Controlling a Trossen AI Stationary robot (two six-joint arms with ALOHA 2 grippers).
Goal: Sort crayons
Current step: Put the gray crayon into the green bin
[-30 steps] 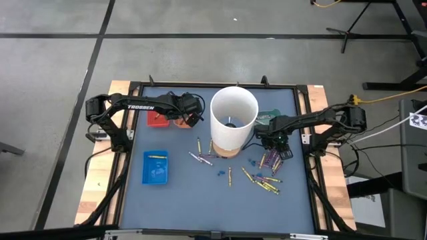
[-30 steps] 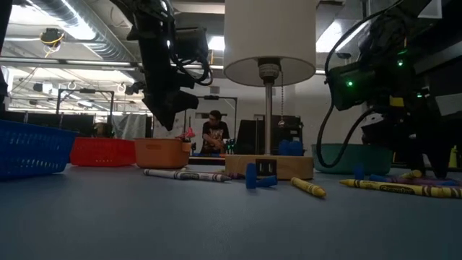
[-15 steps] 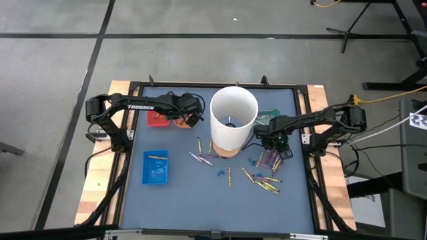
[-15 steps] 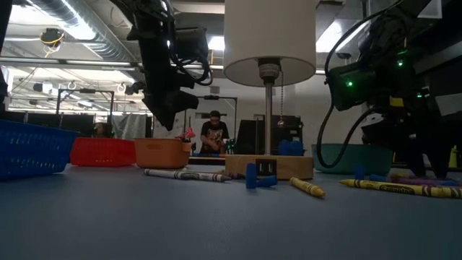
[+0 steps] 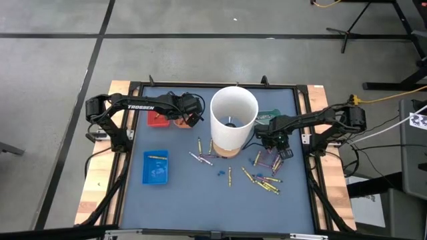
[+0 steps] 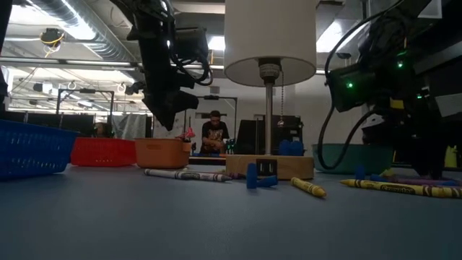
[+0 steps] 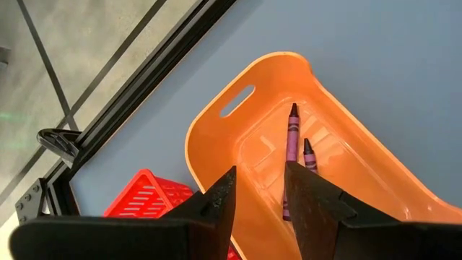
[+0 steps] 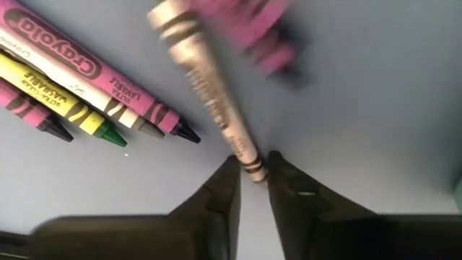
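Right gripper [image 8: 251, 173] low over crayon pile [image 5: 270, 170], right of lamp [image 5: 233, 119]; jaws pinch tan crayon [image 8: 209, 94] at very tip. Risk: end grip lets stick pivot or drop, apparently blurred already. Left gripper [image 7: 258, 195] empty, jaws narrowly apart over orange tray [image 7: 339, 173] with purple crayons [image 7: 291, 141].

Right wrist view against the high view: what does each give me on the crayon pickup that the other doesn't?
Only the right wrist view shows the right gripper's fingers pinching the end of a tan crayon, with pink, white and yellow crayons lying beside it.

Only the high view shows the layout: the white cylinder, the blue tray, the red tray, and the left gripper waiting over the far-left trays.

Both show the right gripper down among the loose crayons on the blue table.
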